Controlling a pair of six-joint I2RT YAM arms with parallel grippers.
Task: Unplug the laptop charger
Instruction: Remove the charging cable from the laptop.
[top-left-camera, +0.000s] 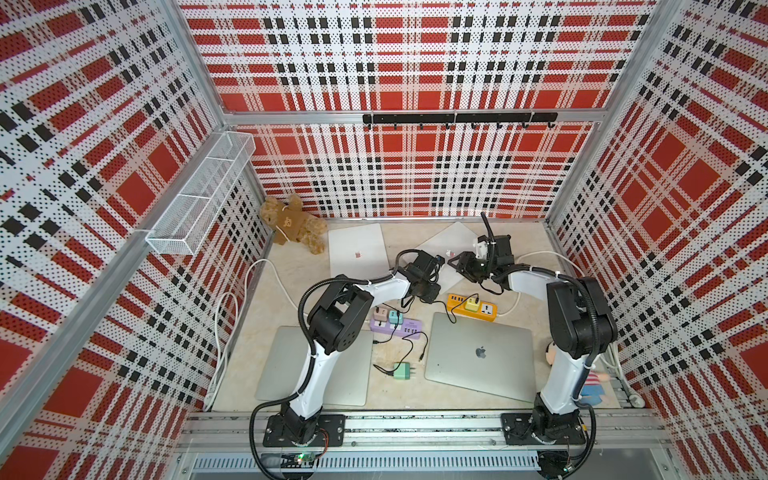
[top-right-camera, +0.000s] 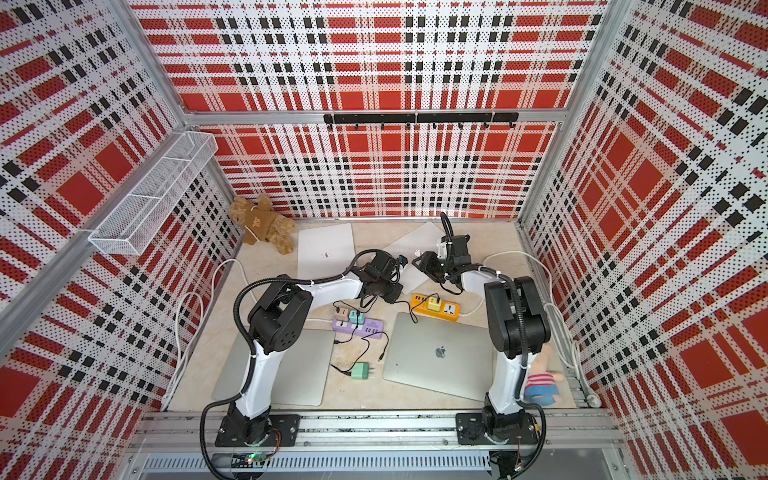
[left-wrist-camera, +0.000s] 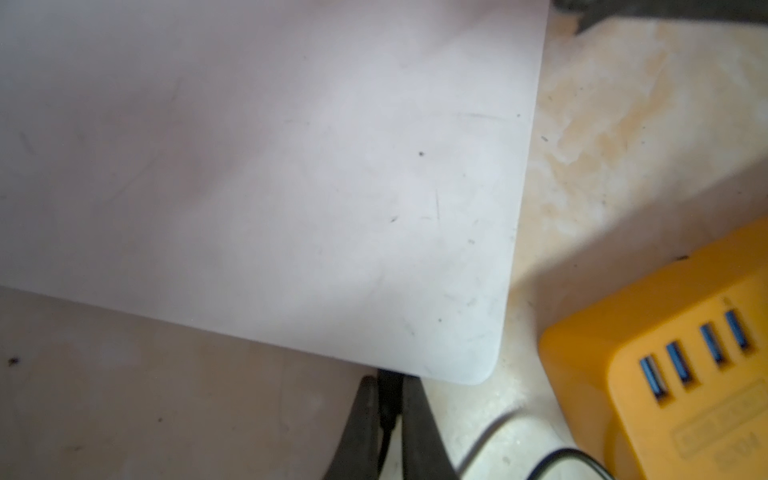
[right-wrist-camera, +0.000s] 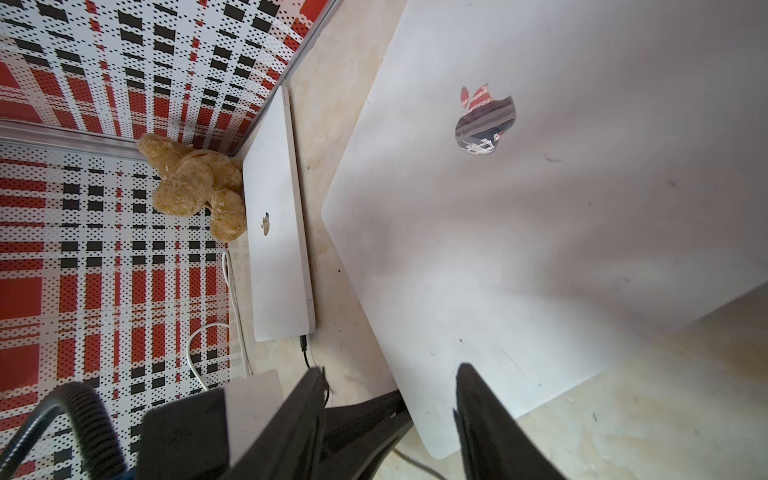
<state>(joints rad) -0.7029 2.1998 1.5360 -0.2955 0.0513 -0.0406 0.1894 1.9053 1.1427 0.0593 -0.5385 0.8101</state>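
Plaid panels in red, black and white walled a beige marbled counter (top-left-camera: 266, 316) on three sides. Toward the back lay an angled white laptop (top-left-camera: 455, 241), closed, with a second white laptop (top-left-camera: 357, 249) just beside it and a teddy bear (top-left-camera: 293, 224) in the back corner.

The left claw (left-wrist-camera: 388, 384) sat at the near edge of the angled white laptop, close to its corner. In the left wrist view its jaws were drawn in narrow and pinched the black charger plug (left-wrist-camera: 390, 401) where it met that edge. Whether the plug was seated in the port could not be told, because the lid hid the joint.

The right claw (right-wrist-camera: 388, 370) hung low over a neighbouring corner of the same laptop. Its jaws stood wide and held nothing, one over the lid and the other over bare counter beside it. Contact with the lid could not be judged.

An orange power strip (top-left-camera: 484, 311) lay just beside the left claw, with a yellow adapter (top-left-camera: 472, 304) plugged into it. A purple power strip (top-left-camera: 409, 328) carrying two small adapters lay near the middle. Toward the front, a green adapter (top-left-camera: 402, 370) lay loose between one grey laptop (top-left-camera: 478, 357) before the right arm and another grey laptop (top-left-camera: 274, 374) partly under the left arm. A plush doll (top-right-camera: 540, 378) lay in the front corner by the right arm's base.
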